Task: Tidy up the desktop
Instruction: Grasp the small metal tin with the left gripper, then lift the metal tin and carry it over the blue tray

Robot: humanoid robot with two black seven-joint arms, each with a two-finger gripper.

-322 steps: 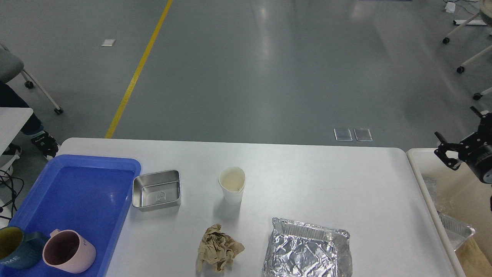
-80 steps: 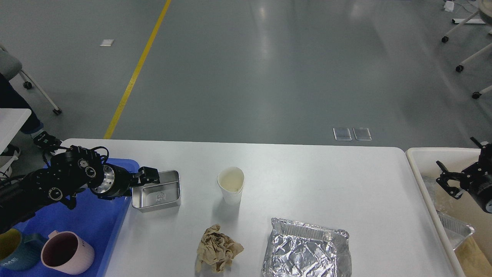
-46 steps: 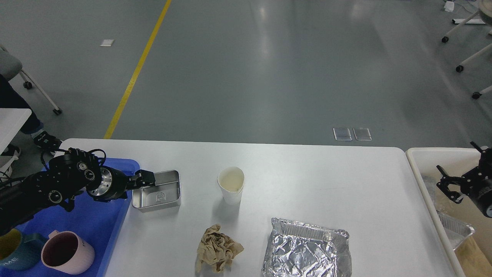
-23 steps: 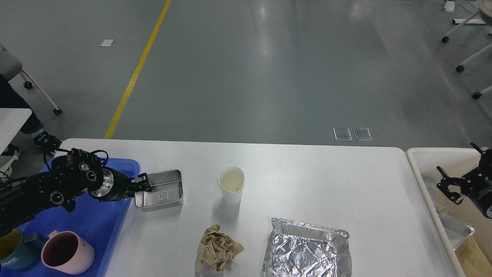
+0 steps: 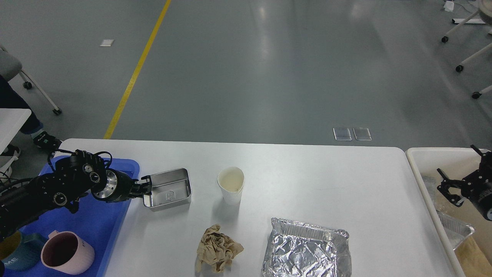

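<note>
The white desktop [image 5: 326, 181] holds a small steel tin [image 5: 171, 189], a white paper cup [image 5: 231, 185], a crumpled brown paper [image 5: 218, 248] and a foil tray [image 5: 307, 248]. My left gripper [image 5: 145, 189] reaches in from the left over the blue tray [image 5: 77, 227]. It is shut on the tin's left wall, and the tin sits skewed, just right of the tray's edge. My right gripper [image 5: 447, 185] is open and empty, hovering over the cream bin [image 5: 423, 156] at the right.
A pink mug [image 5: 67, 252] and a dark blue mug [image 5: 13, 256] stand in the blue tray's near end. A foil container [image 5: 455, 229] lies in the cream bin. Grey floor with a yellow line lies beyond the table's far edge.
My left arm came in and closed on the tin's left wall. The tin has shifted to the right and turned a little. My right gripper has sunk slightly over the bin.
</note>
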